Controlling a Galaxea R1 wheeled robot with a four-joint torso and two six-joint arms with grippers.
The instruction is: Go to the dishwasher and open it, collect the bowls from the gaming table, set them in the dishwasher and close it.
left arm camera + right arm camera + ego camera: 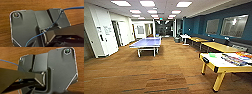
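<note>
The gaming table (214, 64), white-topped on yellow legs, stands close at the right of the head view. On its far-left part lies a small bright-green thing (212, 55), likely a bowl, too blurred to be sure. Flat coloured items (234, 59) lie further right on the same top. The dishwasher is out of view. Both wrist views look down on brown wood-look floor past the robot's dark plate, and a blue cable (52, 25) crosses the left one.
A blue table-tennis table (147, 43) stands mid-room, left of centre. Yellow tables (219, 46) line the teal right wall, with a white table (185, 37) beyond them. White doors and a wall are on the left. Open brown floor (166, 67) leads to a far corridor.
</note>
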